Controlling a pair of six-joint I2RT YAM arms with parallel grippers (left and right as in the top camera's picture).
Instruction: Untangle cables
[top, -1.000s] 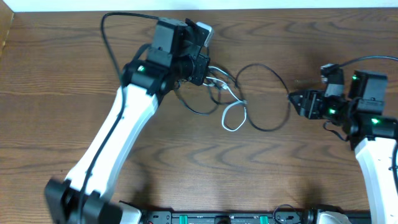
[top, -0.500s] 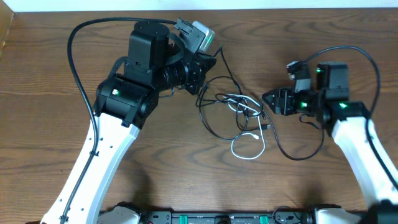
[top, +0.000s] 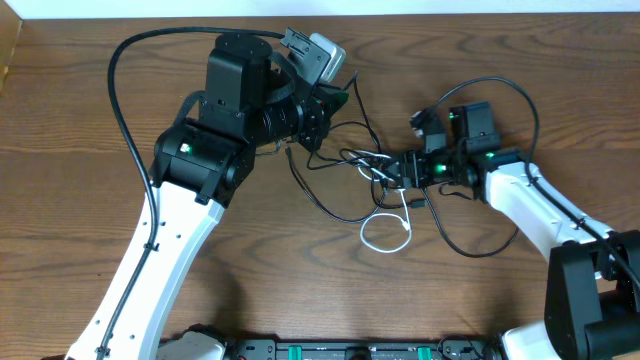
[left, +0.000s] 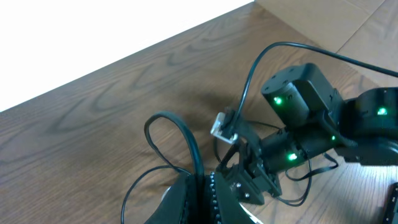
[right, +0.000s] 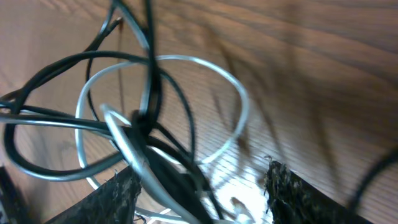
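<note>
Cables are being held in a knot near the middle of the table (top: 90, 120), between the left arm (top: 180, 210) and the right arm (top: 540, 205). The black cable (top: 480, 255) is being looped out on both sides of the knot. One loop is being spread toward the near right and another toward the left arm, while a strand is being led up to the left gripper (top: 338, 100) at the far side. In the left wrist view that strand is being seen rising in an arch from between the left fingers (left: 186, 202), which are being held clenched on the black cable. The white cable (right: 193, 60) is being wound through the black one at the knot, and in the overhead view a closed white loop is being shown lying on the wood just nearer than the knot. The right gripper (top: 397, 170) is being held low at the knot's right edge, pointing left. In the right wrist view its fingers (right: 121, 193) are being held released and well apart, with the crossing of white and black strands lying between them. Whether either finger is touching a strand cannot be told. The thick cord (top: 113, 85) of the left arm is being arched over the far left of the table.
</note>
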